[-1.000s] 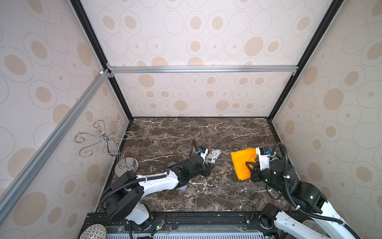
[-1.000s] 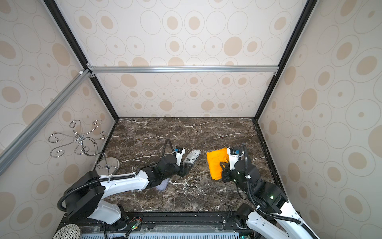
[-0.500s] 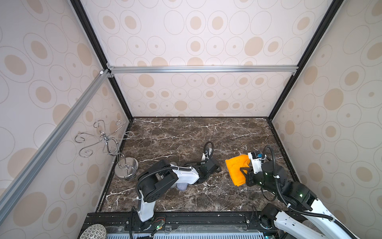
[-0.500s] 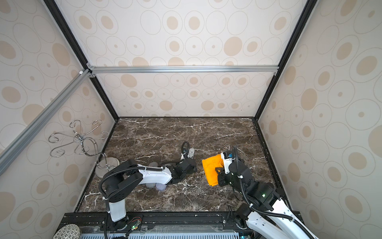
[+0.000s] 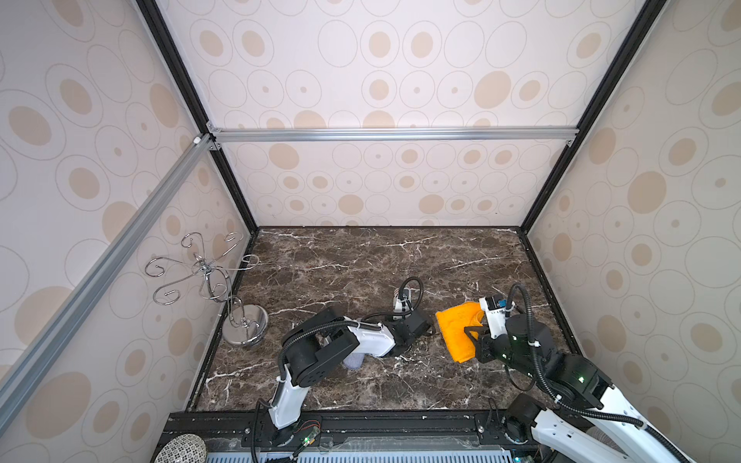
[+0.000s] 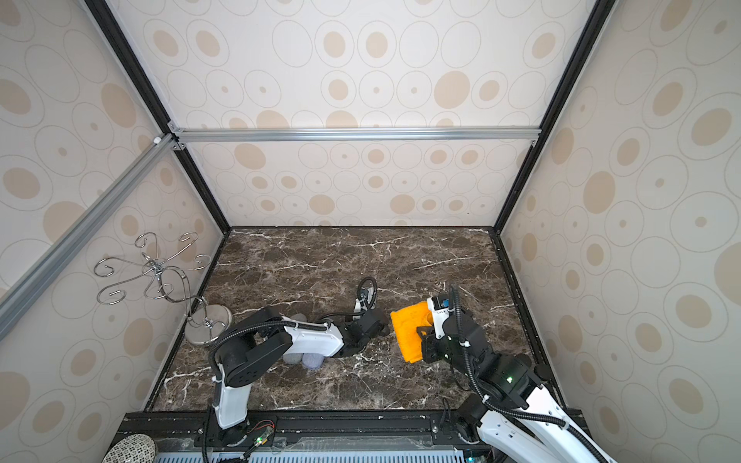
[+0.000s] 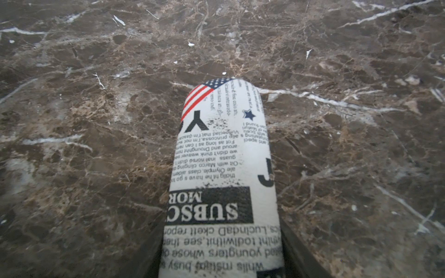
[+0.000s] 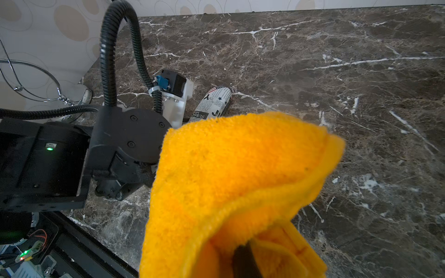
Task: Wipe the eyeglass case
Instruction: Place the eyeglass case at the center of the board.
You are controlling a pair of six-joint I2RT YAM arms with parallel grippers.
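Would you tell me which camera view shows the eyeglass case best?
The left wrist view: the eyeglass case fills the middle, lying on the table, its newspaper print readable. The right wrist view shows only its far end, small, beyond the orange cloth. In both top views the left arm hides it.

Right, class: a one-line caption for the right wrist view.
Orange cloth fills the foreground; case lies on the marble beyond, by the left arm.
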